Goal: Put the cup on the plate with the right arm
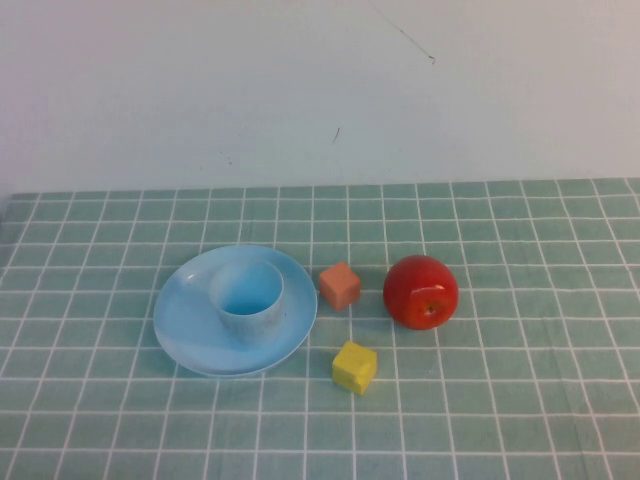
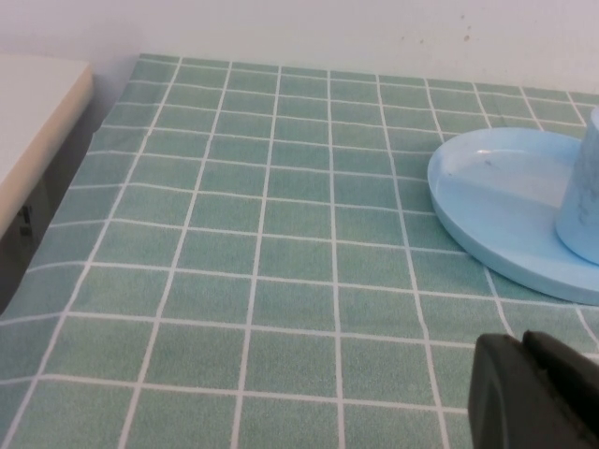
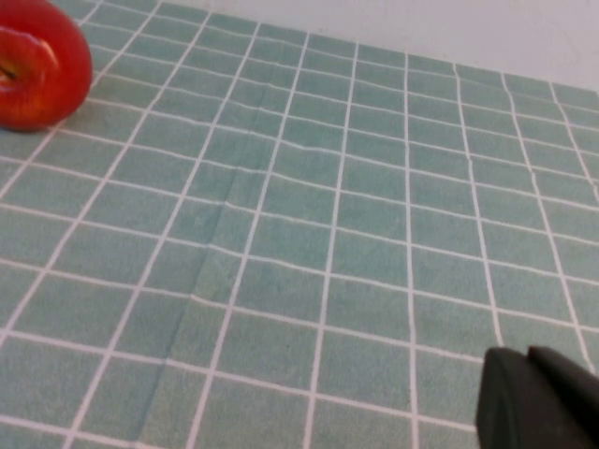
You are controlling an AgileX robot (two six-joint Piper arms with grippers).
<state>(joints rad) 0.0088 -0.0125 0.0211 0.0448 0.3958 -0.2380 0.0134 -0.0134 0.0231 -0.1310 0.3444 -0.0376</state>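
Looks finished: cup (image 1: 247, 297) standing upright, mouth up, on plate (image 1: 180, 318) at left of tabletop (image 1: 520, 400), nothing gripping it. Further right: orange cube (image 1: 340, 286), yellow cube (image 1: 354, 367), red apple (image 1: 421, 291). No arm visible from high view. Left wrist view adds left end effector (image 2: 533, 393), a dark piece near the plate rim; right wrist view adds right end effector (image 3: 538, 400), over bare cloth, apart from the apple. Cannot tell whether either is released or clenched.

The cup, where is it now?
In the high view the cup stands upright on the plate, left of centre, with the orange cube just to its right. Neither pincer is near it.
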